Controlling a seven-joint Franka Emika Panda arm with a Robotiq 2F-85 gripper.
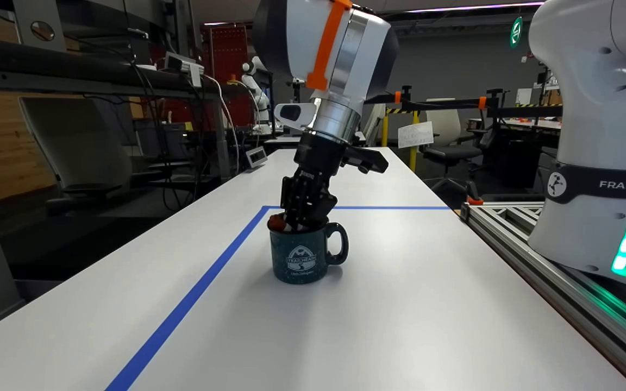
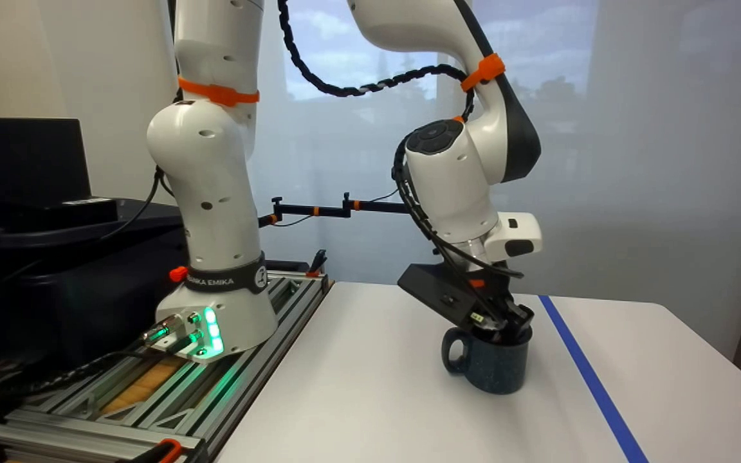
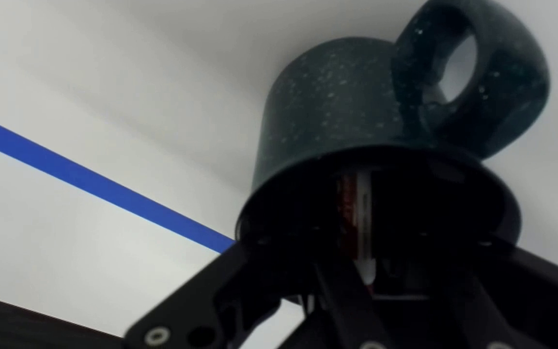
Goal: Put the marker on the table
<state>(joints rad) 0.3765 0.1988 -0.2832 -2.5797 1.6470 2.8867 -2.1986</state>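
Your claw [image 1: 305, 218] slants down into the mouth of the green mug [image 1: 285, 258] upright on the counter [image 1: 411, 326]. Its fingertips are lost in the mug's shadow, so I can't tell you how wide it is or whether it grips anything. Your wrist view shows the red and white marker [image 3: 364, 218] inside the mug, its long axis running lengthwise between your claw's two sides into the dark.

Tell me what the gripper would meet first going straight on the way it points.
Probably the inside of the mug, its wall or bottom: the gripper points down at a slant into the mouth. The marker in there might be touched sooner; it's too dark to judge depth.
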